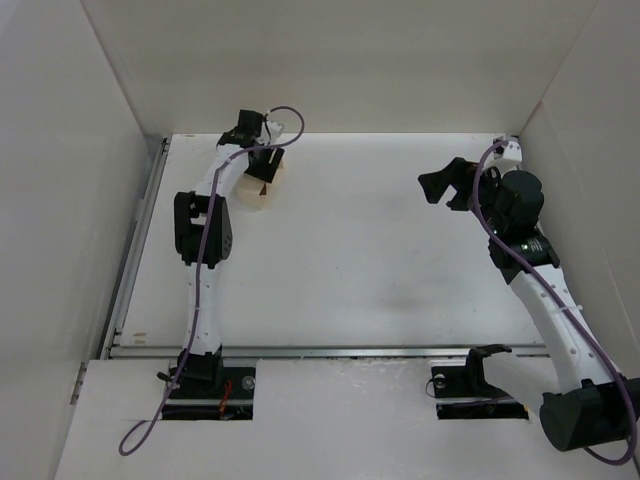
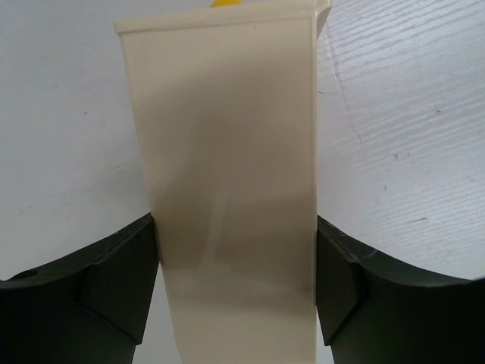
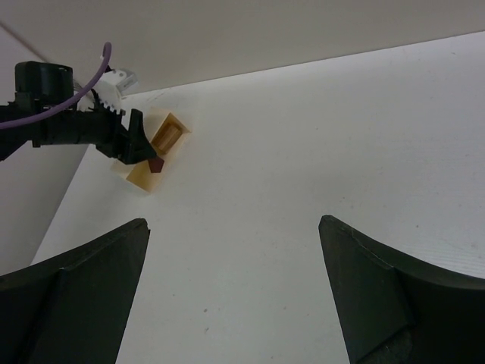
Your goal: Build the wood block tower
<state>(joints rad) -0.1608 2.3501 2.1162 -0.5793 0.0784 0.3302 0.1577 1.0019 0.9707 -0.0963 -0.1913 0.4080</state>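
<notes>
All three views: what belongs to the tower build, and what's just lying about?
Tower build: dark reddish-brown cube; tan cube not clearly visible.
Lying about: pale box, clamped in left gripper; right gripper open and empty.

Left wrist: my gripper (image 2: 237, 284) is closed across the pale box (image 2: 227, 136).
Both dark fingers (image 2: 114, 288) touch its smooth side walls. The box runs away from me over the white table (image 2: 402, 136), and a yellow sliver (image 2: 225, 3) shows past its far rim.
</notes>
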